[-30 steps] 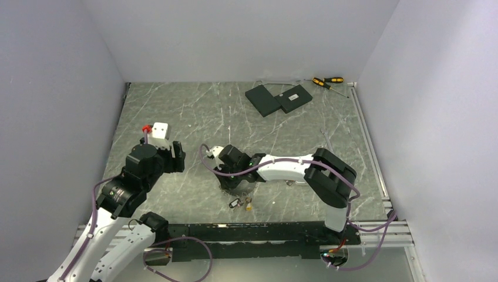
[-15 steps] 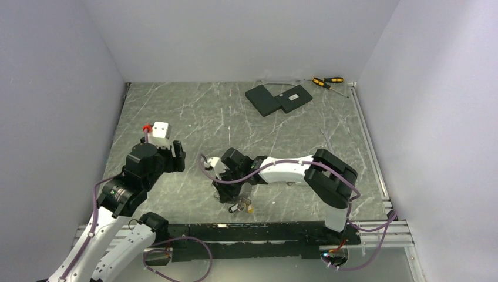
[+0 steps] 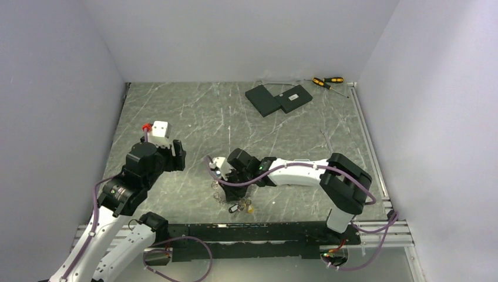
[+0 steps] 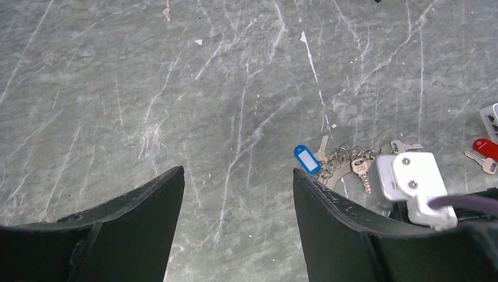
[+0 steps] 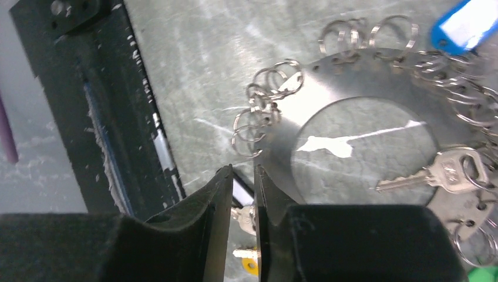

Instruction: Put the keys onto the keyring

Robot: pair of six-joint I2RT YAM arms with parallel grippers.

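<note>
On the grey marble table [image 3: 194,111], the keyring [image 5: 329,82] is seen lying flat near the front edge, one silver key [image 5: 428,173] seemingly attached and a red key [image 4: 484,147] apparently loose, with the right gripper [image 5: 242,194] nearly clenched at its rim, any hold impossible to tell, and the left gripper [image 4: 238,194] spread empty.

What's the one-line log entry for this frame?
left gripper: open, empty, above table | right gripper: nearly closed at keyring edge, key seen in gap, grip unclear

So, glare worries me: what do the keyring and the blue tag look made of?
The keyring looks like bare grey sheet metal: it mirrors bright glare. The blue tag looks like glossy plastic around a white insert, perhaps paper.
</note>
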